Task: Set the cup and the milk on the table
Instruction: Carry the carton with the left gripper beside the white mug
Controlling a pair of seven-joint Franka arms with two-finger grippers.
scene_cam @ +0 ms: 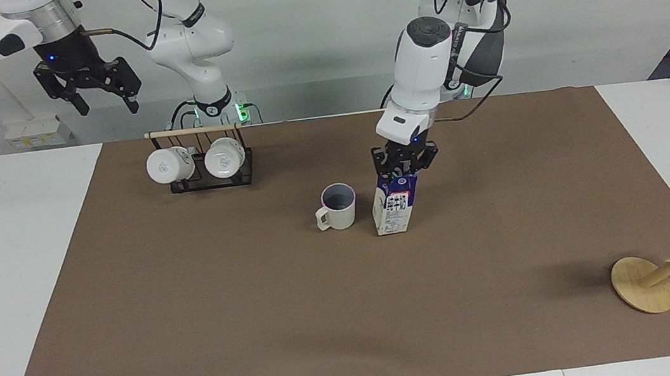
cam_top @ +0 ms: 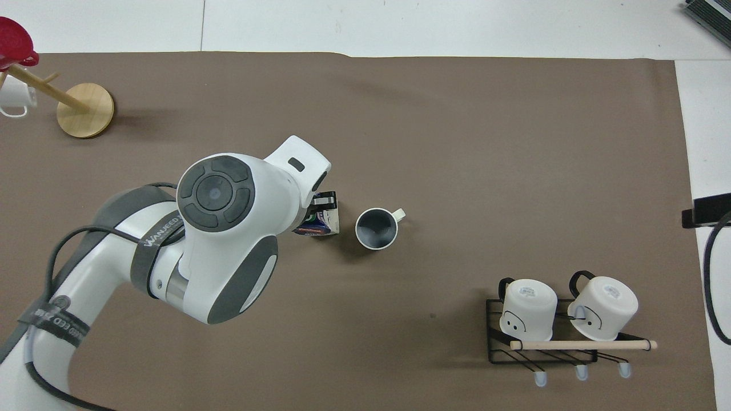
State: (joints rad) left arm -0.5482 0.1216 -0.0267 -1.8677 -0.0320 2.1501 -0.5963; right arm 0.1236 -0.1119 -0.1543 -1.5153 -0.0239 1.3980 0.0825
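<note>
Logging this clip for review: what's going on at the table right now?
The left gripper is shut on the top of the milk carton, holding it close beside the cup near the middle of the brown mat; whether its base touches the mat I can't tell. The cup stands upright on the mat. The right gripper waits open, raised above the right arm's end of the table.

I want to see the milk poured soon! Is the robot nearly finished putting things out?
Nearly. Done: the cup stands upright on the brown mat of the table. In hand: the left hand grips the top of the milk, right beside the cup, at or just above the mat. Left: let go. The right hand waits, open, up high.
</note>
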